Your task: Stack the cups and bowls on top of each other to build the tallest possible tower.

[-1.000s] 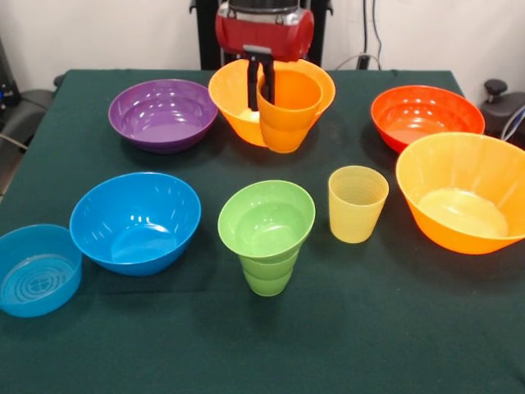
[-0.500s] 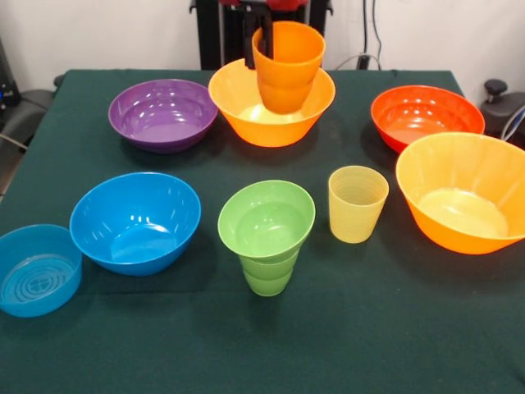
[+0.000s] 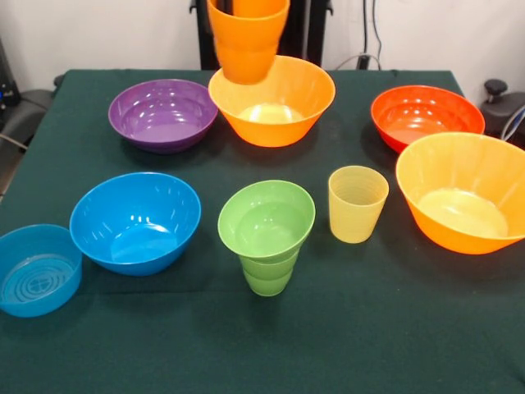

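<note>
The tower so far is two pieces: a small green bowl sitting upright in the mouth of a green ribbed cup, near the middle of the dark green table. Just beside it, to the right in this view, stands the pale yellow cup, upright and apart from everything else. The orange cup hangs in the air at the top edge of the picture, upright, its top cut off by the frame, in front of the far rim of a big orange bowl. The gripper is clamped on that cup. The second big orange bowl sits at the right edge, tilted a little toward the camera, with the red-orange bowl just behind it. The purple bowl sits left of the far orange bowl. The medium blue bowl stands left of the tower, and the small clear blue bowl is just beside it at the left edge.
</note>
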### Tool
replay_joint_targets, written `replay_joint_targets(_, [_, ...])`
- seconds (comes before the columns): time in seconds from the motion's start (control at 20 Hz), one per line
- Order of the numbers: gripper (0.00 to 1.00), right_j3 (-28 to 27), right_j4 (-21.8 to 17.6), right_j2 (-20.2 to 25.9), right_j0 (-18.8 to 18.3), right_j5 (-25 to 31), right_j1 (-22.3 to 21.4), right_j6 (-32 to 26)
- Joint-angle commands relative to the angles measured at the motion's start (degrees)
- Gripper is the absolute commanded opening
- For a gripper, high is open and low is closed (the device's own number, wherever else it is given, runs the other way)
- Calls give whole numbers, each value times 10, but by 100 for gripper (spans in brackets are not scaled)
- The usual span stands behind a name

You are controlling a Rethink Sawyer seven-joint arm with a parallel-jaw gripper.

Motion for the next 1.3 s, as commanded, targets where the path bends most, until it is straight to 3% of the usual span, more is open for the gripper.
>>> replay_joint_targets(0.05, [0, -55, -31, 51, -5, 91, 27, -58])
replay_joint_targets(0.25, [0, -67, -46, 42, 11, 83, 38, -43])
replay_joint_targets(0.5, [0, -72, -49, 34, 0, 91, 35, -47])
replay_joint_targets(0.65, [0, -70, -61, 16, -29, 64, 57, -47])
replay_joint_targets(0.9, [0, -73, -75, -2, -77, 66, 66, -55])
replay_joint_targets(1.3, [0, -137, -118, -2, -137, 94, 94, -85])
